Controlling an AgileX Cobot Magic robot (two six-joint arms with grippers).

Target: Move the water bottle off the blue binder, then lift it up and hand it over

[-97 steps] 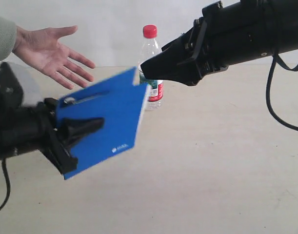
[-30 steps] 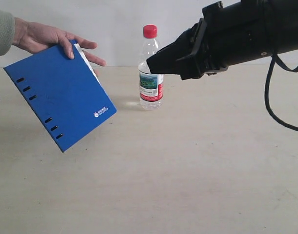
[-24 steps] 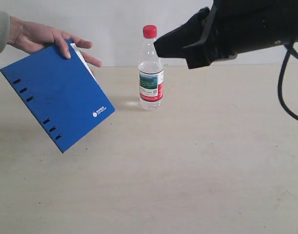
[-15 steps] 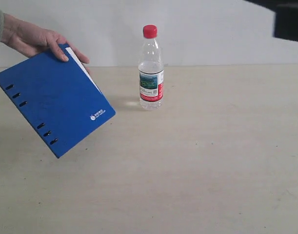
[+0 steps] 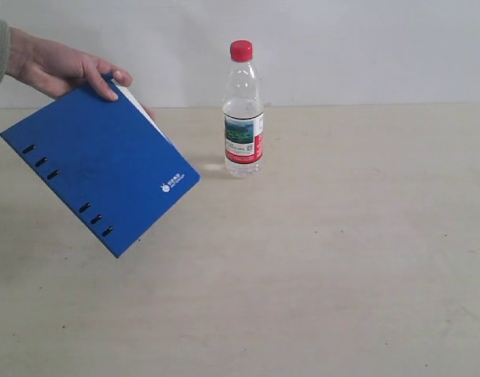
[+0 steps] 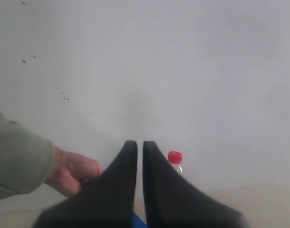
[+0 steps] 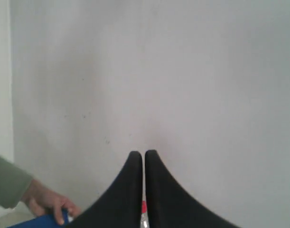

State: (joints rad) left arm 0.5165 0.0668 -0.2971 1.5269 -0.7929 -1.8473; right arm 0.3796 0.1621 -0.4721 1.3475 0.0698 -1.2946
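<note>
The water bottle, clear with a red cap and a red, white and green label, stands upright on the table, apart from the binder. A person's hand holds the blue binder tilted in the air at the left. Neither arm shows in the exterior view. My left gripper is shut with nothing in it; the bottle's red cap and the hand lie beyond it. My right gripper is also shut and empty, with a sliver of the red cap behind its fingers.
The beige table stretches across the exterior view, with a plain white wall behind it. The person's green sleeve reaches in from the left.
My right arm pulled up and away from the bottle and left the exterior view, its gripper closing. The hand shifted the blue binder slightly right and down. The bottle stayed put.
</note>
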